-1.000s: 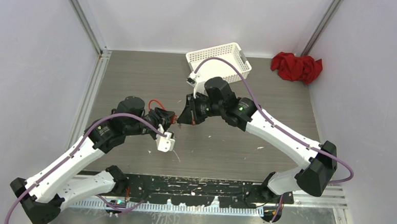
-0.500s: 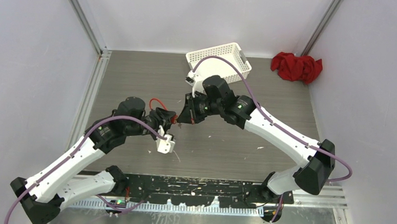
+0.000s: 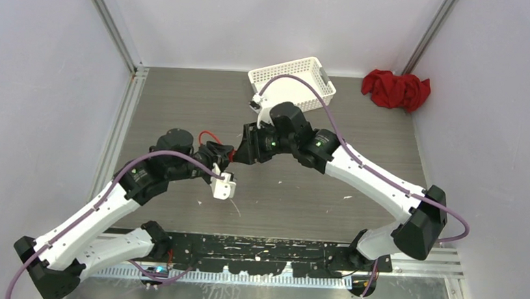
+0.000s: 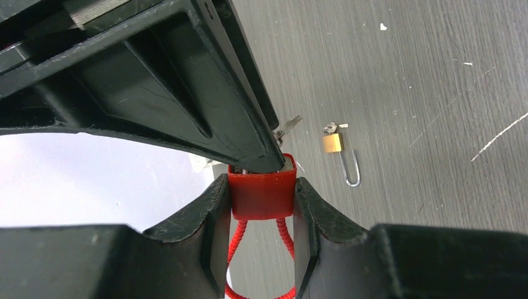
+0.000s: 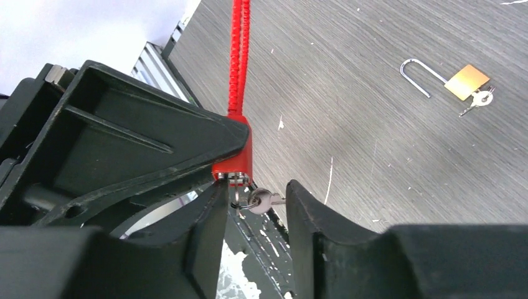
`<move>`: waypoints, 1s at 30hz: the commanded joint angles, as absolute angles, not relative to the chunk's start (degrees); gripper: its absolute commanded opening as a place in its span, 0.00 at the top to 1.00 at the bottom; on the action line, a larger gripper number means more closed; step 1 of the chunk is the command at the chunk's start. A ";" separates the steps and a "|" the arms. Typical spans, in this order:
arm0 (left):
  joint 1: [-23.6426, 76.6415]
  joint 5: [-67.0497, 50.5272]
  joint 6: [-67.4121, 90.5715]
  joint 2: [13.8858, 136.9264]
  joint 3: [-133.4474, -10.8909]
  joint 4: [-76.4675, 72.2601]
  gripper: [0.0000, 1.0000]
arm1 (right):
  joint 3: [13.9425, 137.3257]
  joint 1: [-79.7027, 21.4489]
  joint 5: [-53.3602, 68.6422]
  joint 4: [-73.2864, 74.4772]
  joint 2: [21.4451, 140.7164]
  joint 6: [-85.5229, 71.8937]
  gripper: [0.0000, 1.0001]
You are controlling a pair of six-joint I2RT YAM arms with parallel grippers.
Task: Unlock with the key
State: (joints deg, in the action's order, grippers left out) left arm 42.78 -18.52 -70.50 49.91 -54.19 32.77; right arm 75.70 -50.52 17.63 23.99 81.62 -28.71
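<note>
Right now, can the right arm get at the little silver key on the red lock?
Probably yes. The right gripper has its open jaws on either side of the key with nothing in between, and the left gripper clamps the red lock in place.

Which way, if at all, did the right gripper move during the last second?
Yes: the right gripper shifted slightly leftward and a little toward the white basket.
</note>
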 commanded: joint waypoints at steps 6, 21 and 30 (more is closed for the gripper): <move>44.32 -21.69 -68.68 47.74 -53.87 25.21 1.00 | 74.25 -48.32 20.08 19.97 73.77 -26.54 0.47; 44.28 -21.32 -70.05 48.71 -54.85 27.07 1.00 | 73.50 -47.85 25.22 21.97 72.64 -24.35 0.58; 44.38 -21.86 -70.50 48.43 -54.57 27.07 1.00 | 71.66 -46.94 21.89 21.01 71.23 -24.46 0.65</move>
State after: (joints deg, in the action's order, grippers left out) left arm 44.14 -20.53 -69.67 48.99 -53.54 30.26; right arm 72.07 -47.51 23.83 22.76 73.12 -25.39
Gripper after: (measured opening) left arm 0.339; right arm 0.363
